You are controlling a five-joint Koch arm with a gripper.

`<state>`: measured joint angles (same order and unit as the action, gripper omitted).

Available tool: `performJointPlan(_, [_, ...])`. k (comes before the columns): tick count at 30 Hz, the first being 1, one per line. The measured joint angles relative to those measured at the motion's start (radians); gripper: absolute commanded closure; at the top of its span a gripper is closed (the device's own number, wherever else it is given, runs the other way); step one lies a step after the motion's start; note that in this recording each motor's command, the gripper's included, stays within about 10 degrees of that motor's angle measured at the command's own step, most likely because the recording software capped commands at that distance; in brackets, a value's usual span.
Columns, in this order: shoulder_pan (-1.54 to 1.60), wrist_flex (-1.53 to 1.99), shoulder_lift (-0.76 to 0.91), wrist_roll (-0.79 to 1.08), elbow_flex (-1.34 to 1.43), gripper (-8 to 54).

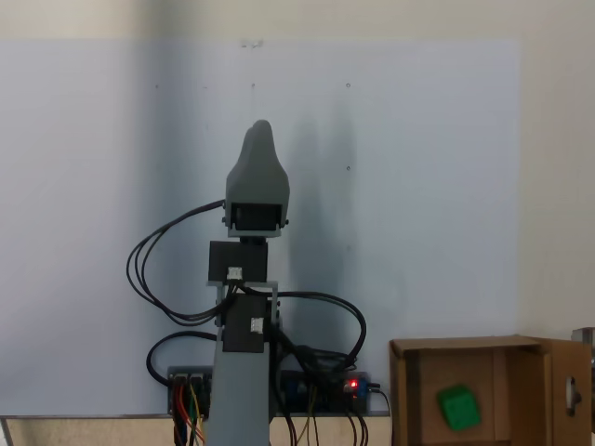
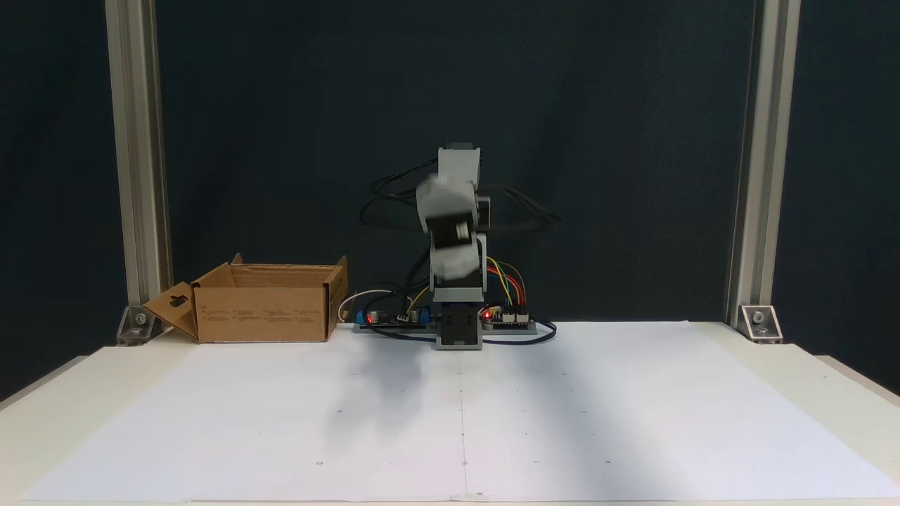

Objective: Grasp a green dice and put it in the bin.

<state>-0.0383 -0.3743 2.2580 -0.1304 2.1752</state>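
Green dice (image 1: pixel 457 407) sits inside bin (image 1: pixel 530 386), arm (image 1: pixel 244 372) folded nearby.

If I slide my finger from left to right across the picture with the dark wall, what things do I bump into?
Left metal post → cardboard bin → robot arm → coloured wires → right metal post.

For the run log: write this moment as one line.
green dice: inside cardboard box | pincer: over white sheet, away from box, state unclear | arm: motion-blurred
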Motion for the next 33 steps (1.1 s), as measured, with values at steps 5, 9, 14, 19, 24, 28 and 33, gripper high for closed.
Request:
performJointPlan(5, [-0.02, -0.052, 0.0, 0.0, 0.14, 1.7])
performJointPlan(9, [-0.087, -0.115, 0.0, 0.0, 0.138, 1.7])
performJointPlan(14, [-0.144, -0.167, 0.0, 0.0, 0.16, 0.8])
performJointPlan(19, [-0.16, -0.193, 0.0, 0.0, 0.206, 0.8])
performJointPlan(24, [-0.173, -0.193, 0.0, 0.0, 0.209, 0.9])
performJointPlan(28, [-0.173, -0.193, 0.0, 0.0, 0.281, 0.9])
performJointPlan(33, [-0.172, -0.193, 0.0, 0.0, 0.282, 0.9])
